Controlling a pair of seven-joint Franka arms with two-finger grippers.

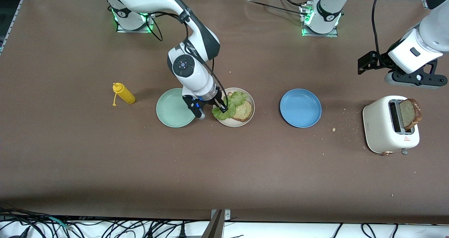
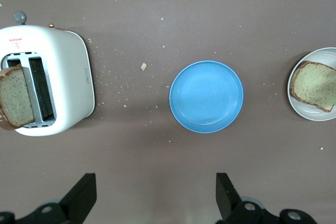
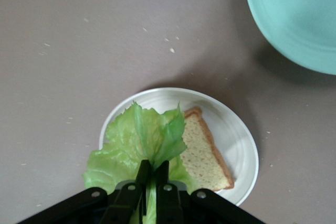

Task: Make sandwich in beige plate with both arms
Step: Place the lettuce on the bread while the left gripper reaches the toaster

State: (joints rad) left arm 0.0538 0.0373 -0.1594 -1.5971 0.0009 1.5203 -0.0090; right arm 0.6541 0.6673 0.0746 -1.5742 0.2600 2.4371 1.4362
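The beige plate (image 1: 232,123) lies between the mint green and blue plates and holds one tan toast slice (image 1: 244,111). A crinkled green lettuce leaf (image 1: 234,101) hangs in the air above that slice. My right gripper (image 1: 223,108) is well above the plate, shut on the leaf's edge (image 3: 134,140); the right wrist view shows its fingers (image 3: 153,169) pinched together on the green, with toast (image 3: 202,156) beside them. A second toast slice (image 1: 409,113) sticks out of the white toaster (image 1: 380,125). My left gripper (image 1: 366,63) hangs open and empty (image 2: 156,195) over the table beside the toaster.
A blue plate (image 1: 300,108) lies between the beige plate and the toaster. A mint green plate (image 1: 172,108) sits toward the right arm's end, with a yellow squeeze bottle (image 1: 123,93) lying past it. Crumbs dot the table around the toaster.
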